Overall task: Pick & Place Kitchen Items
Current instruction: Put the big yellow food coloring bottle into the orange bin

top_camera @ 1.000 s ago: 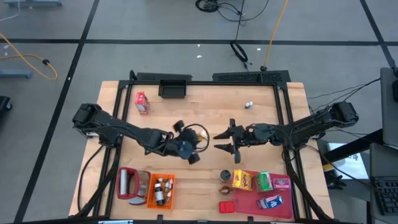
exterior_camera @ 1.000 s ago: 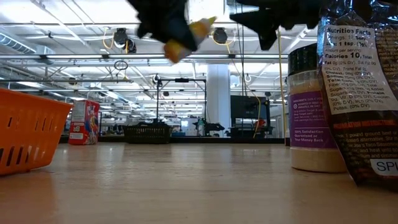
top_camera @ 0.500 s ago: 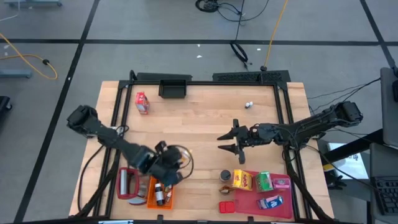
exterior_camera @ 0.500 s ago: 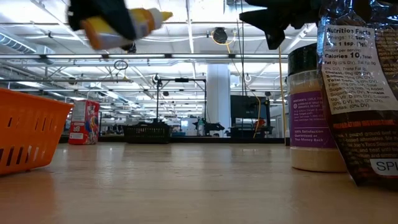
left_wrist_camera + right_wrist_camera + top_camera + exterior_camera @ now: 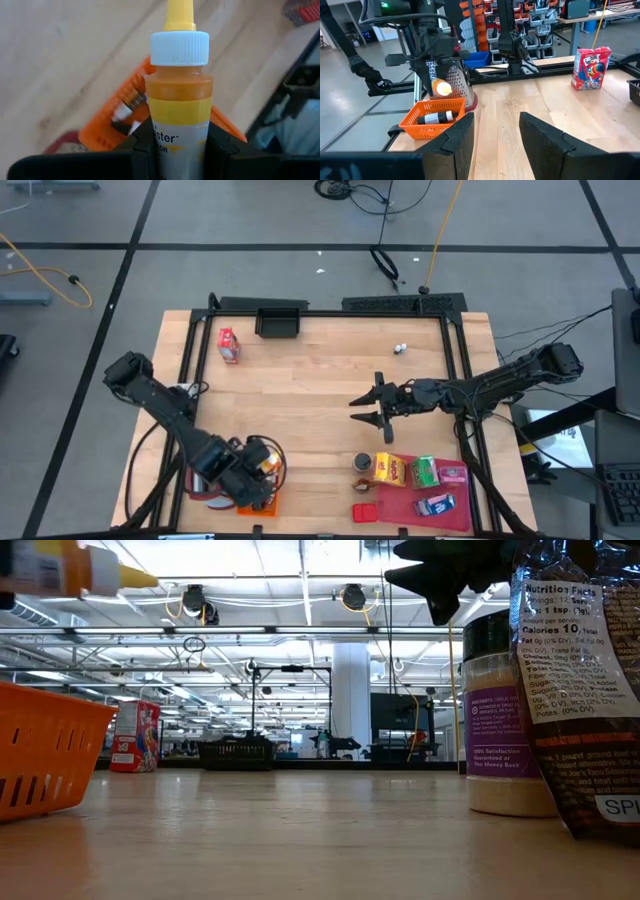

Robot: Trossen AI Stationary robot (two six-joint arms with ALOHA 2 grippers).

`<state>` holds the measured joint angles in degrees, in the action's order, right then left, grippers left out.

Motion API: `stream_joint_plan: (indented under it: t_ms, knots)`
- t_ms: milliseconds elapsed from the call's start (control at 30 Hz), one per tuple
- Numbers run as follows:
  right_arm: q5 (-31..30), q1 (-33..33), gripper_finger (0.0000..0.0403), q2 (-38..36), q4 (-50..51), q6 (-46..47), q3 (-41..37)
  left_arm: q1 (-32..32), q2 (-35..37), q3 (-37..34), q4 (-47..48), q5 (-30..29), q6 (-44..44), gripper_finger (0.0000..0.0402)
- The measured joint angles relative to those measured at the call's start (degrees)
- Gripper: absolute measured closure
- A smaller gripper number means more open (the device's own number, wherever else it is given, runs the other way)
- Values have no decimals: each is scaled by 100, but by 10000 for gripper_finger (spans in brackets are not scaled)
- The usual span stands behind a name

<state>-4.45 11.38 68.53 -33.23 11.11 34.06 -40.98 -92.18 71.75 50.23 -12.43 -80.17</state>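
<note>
I have the left gripper (image 5: 175,150) over the orange crate (image 5: 256,498) near the worktop's (image 5: 320,370) front-left corner, its fingers (image 5: 142,145) clamped on the orange bottle (image 5: 179,95), which is in the air above the crate and not yet let go. Small bottles already lie in that crate, so part of the sorting looks done. The right gripper (image 5: 368,408) waits above the middle of the worktop with fingers parted and nothing between them. Still out, as I judge it: the food boxes (image 5: 410,472) and a dark round tin (image 5: 363,463) by the pink-red tray (image 5: 400,502) toward the front-right corner, a red box (image 5: 229,345) near the back-left, and two tiny white things (image 5: 399,348) toward the back edge.
</note>
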Motion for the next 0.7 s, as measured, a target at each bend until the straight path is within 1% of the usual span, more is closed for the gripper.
stream_joint_plan:
  t_ms: [133,367,700]
  knots:
    - [0,0,253,0,-13,-67,0,-120,0,0,-17,198,-249,305]
    - [1,0,258,0,-12,-133,0,-304,1,7,19,186,-901,305]
    - [1,0,259,2,-5,-137,0,-384,-24,17,-13,199,-1120,305]
